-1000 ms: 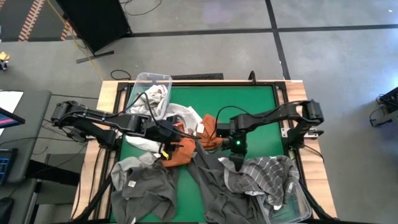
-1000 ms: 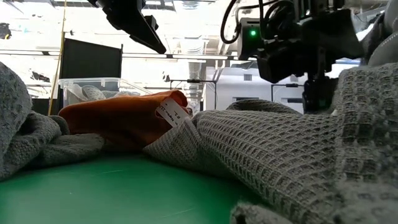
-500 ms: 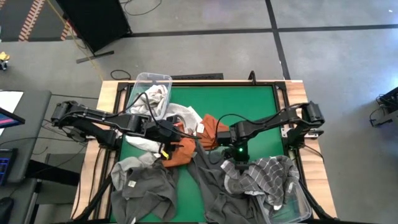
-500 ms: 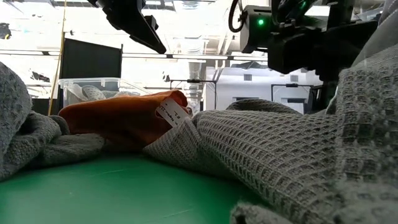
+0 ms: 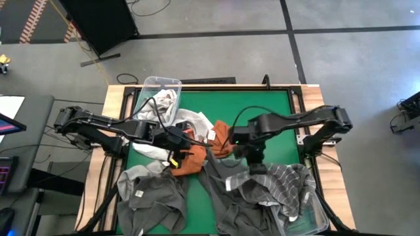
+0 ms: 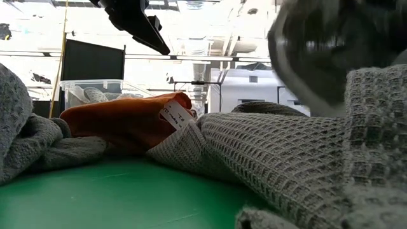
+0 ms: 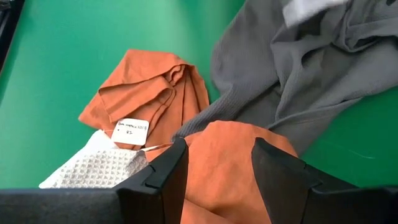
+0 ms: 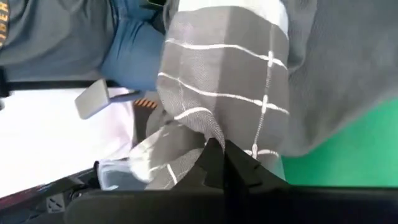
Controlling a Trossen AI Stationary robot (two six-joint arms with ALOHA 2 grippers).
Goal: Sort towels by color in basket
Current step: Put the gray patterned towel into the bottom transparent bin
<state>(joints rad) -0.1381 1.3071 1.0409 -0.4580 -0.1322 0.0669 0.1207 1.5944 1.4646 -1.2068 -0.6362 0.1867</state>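
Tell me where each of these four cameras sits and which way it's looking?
High view: overhead, straight down on the green table and both arms.
Low view: at tabletop height, looking across an orange towel.
Left wrist view: on the left arm, past its open left gripper onto that orange towel.
Right wrist view: on the right arm; its right gripper pinches a grey striped towel.
High and low share the orange towel.

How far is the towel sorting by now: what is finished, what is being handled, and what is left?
Done: only pale towels lie in the clear bin.
In hand: the right gripper is shut on a grey towel with white lines.
Left: the orange towels and dark grey towels lie unsorted on the mat. The left gripper hovers open over an orange one.
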